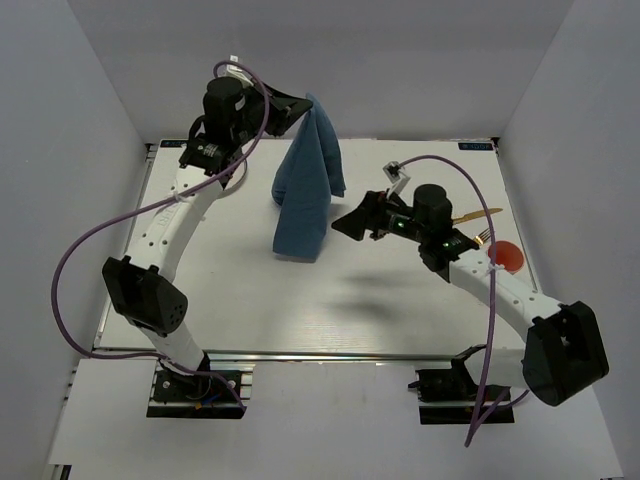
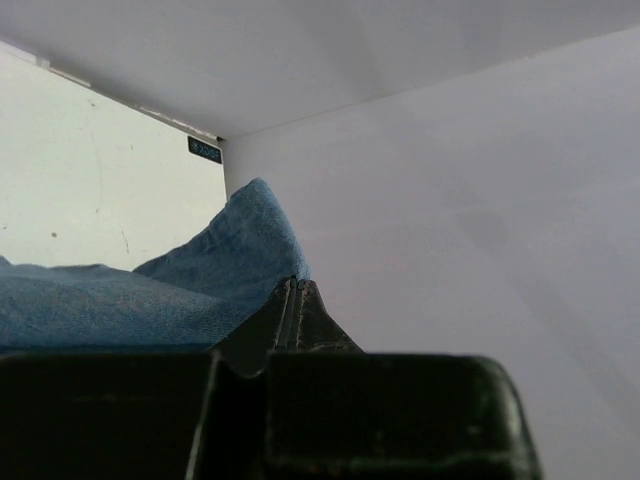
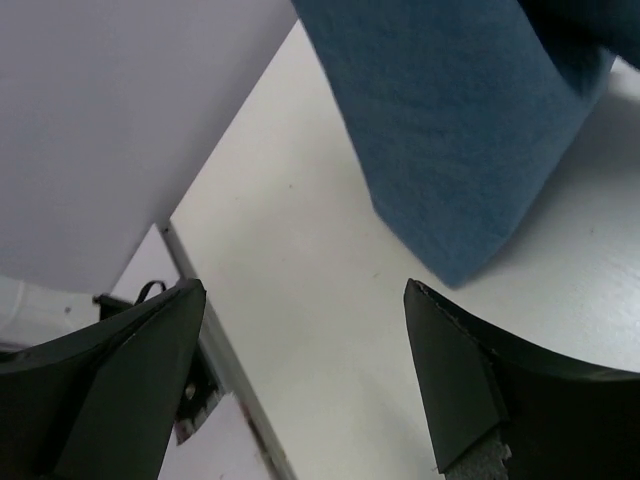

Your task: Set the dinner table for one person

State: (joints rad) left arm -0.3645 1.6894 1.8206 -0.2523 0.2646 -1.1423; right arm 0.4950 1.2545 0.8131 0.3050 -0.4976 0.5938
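Plain pale walls (image 1: 430, 60) stand at the back and both sides, softly and evenly lit.

Count: one table (image 1: 250, 300). One blue cloth (image 1: 305, 190), a single piece. Two arms: left arm (image 1: 175, 225) and right arm (image 1: 500, 290). Two grippers, left gripper (image 1: 300, 108) and right gripper (image 1: 345, 225), with two fingers each. Two purple cables (image 1: 70, 260), one per arm. One red round object (image 1: 507, 257). Gold-coloured cutlery (image 1: 472, 214) — at least one piece; exact number unclear, partly hidden behind the right arm.
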